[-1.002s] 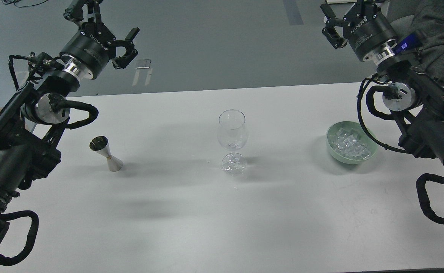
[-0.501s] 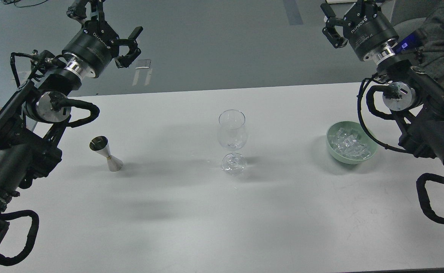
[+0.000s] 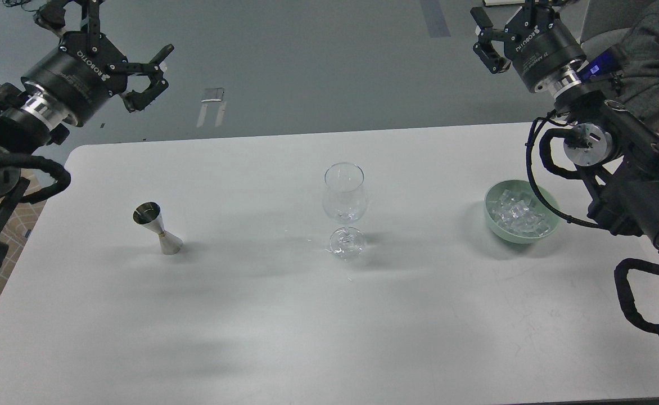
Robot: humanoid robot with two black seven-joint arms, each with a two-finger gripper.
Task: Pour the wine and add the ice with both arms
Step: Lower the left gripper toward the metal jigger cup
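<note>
Hovering past the table's [image 3: 251, 337] far edge, left hand [image 3: 113, 53] spread wide; right hand [image 3: 504, 25] unclear.

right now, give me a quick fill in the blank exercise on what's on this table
1. The ice lies heaped in a pale ____ bowl.
2. The wine glass stands upright between the metal jigger and the ____.
3. The wine glass holds ____ ice.
4. The left end effector, raised beyond the table's far edge, has its fingers spread and holds ____.

Missing words: green; bowl; no; nothing
</note>
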